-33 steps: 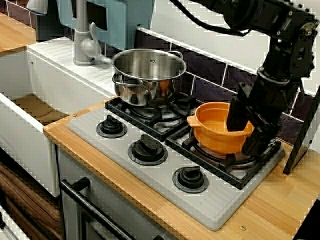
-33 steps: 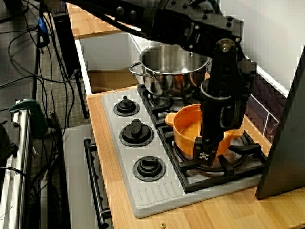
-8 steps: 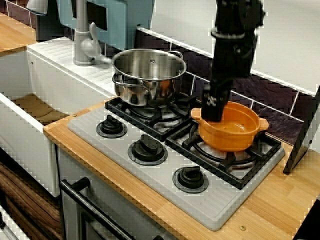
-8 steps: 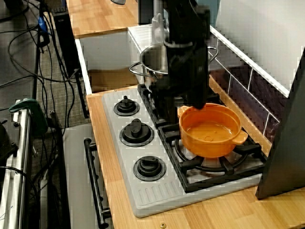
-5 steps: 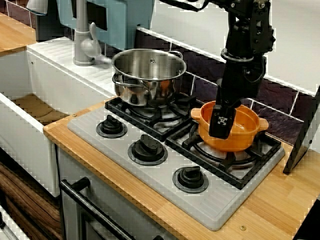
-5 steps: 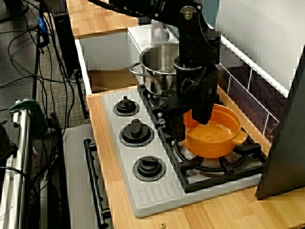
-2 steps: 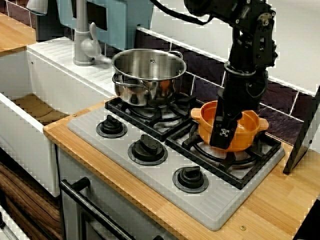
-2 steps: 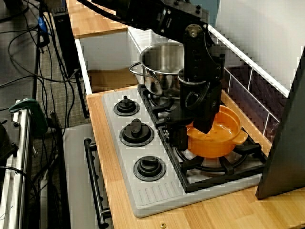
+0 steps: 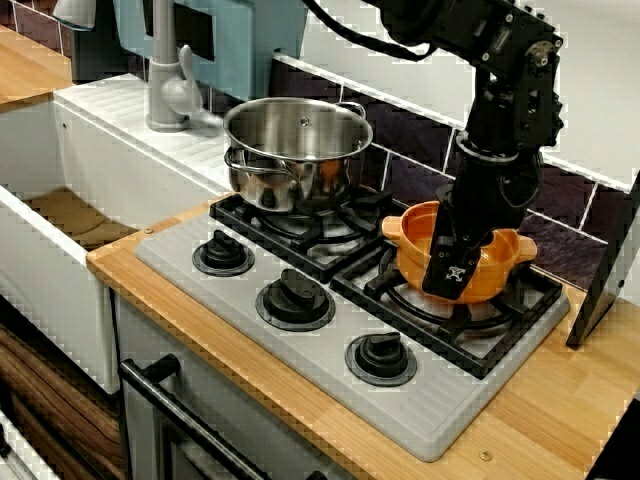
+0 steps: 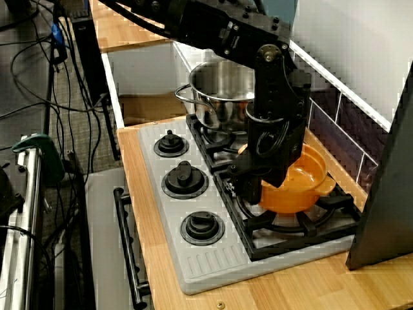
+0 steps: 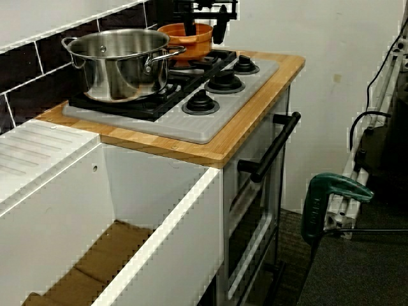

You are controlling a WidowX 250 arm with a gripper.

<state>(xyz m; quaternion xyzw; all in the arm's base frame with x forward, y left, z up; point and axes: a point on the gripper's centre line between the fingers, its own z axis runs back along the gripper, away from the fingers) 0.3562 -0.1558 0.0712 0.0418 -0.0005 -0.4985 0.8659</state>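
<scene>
An orange two-handled pot [image 9: 410, 250] stands on the right burner of the grey stovetop [image 9: 300, 340]. My black gripper [image 9: 462, 262] hangs low over the pot's near rim. One finger [image 9: 446, 274] sits outside the front wall and the other reaches inside. Seen from the side, the gripper [image 10: 261, 181] covers the near half of the orange pot [image 10: 311, 169]. In the view along the counter the gripper [image 11: 204, 27] straddles the rim of the orange pot [image 11: 173, 35], its fingers well apart, so it is open. Whether a finger touches the wall I cannot tell.
A steel pot [image 9: 297, 150] fills the left rear burner, close to the orange pot. Three black knobs [image 9: 295, 298] line the stove front. A white sink [image 9: 60, 225] and grey faucet [image 9: 165, 85] lie left. A dark panel [image 9: 608, 270] leans at the right. A green clamp [image 11: 328, 194] stands beside the oven.
The gripper came down from above the pot's left handle and slid right along the near rim, ending lower, with one finger inside. The orange pot has stayed put over the last second.
</scene>
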